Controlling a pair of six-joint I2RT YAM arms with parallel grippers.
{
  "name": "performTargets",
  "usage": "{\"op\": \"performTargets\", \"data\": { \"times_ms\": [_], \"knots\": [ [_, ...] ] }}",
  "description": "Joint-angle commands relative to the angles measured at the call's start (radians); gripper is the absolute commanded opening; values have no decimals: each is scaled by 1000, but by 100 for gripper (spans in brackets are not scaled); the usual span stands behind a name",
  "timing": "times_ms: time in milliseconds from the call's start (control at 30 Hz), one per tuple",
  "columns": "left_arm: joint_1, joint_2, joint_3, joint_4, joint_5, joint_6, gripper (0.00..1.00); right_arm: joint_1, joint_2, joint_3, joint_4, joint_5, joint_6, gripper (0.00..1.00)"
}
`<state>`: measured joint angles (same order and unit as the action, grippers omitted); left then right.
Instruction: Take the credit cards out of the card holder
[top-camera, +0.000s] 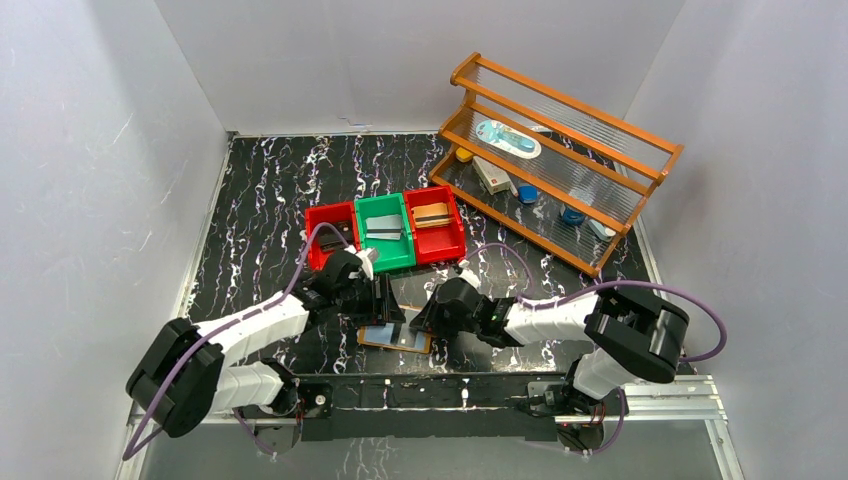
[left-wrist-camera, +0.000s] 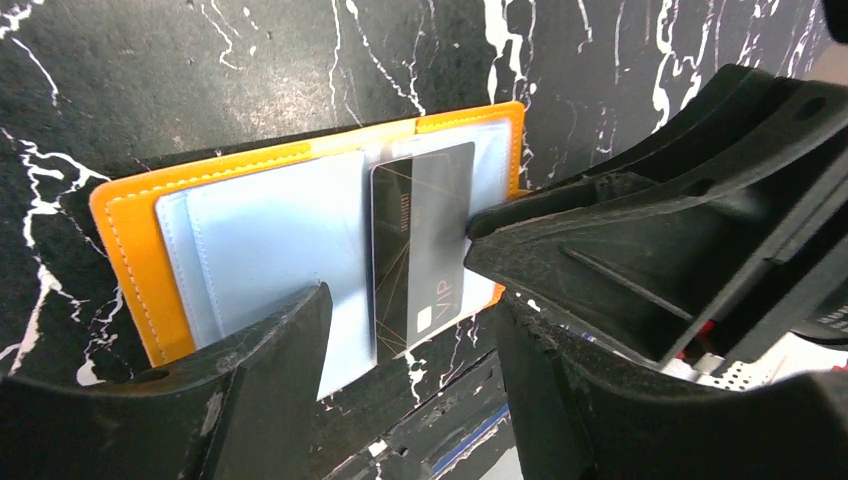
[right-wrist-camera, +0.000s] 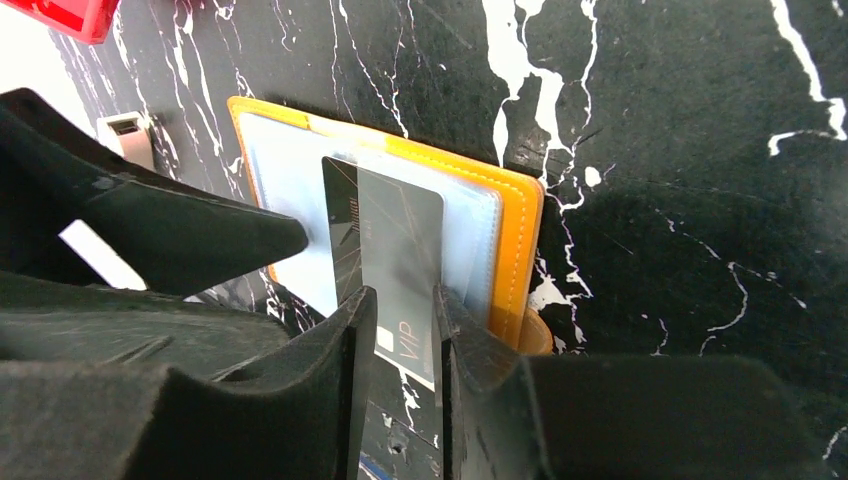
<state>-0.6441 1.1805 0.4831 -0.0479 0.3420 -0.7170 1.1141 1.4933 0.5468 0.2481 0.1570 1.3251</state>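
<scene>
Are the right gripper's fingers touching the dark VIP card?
Cannot tell. In the right wrist view the VIP card runs between the right fingers, but neither contact nor a gap shows plainly.

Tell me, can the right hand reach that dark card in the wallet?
Probably yes: the card sticks out of the holder, uncovered, and the right hand sits right over its free end with nothing between.

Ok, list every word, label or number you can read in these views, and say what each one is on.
"VIP": on the dark grey card sticking out of the tan card holder.
Other fine print on that card: too blurred to read.
Labels on the packets on the wooden rack: too small to read.
</scene>
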Motion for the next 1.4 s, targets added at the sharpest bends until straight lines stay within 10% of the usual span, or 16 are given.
{"op": "performTargets", "data": {
  "times_ms": [0, 933, 1367],
  "knots": [
    [3, 33, -29, 54, 64, -14, 59, 2, 56, -61, -71, 4, 21, 36],
    [3, 23, -67, 48, 37, -31, 1, -4, 55, -89, -61, 8, 37, 35],
    [3, -33, -3, -75, -28, 31, 0, -8, 28, -100, -42, 14, 28, 40]
  ]
}}
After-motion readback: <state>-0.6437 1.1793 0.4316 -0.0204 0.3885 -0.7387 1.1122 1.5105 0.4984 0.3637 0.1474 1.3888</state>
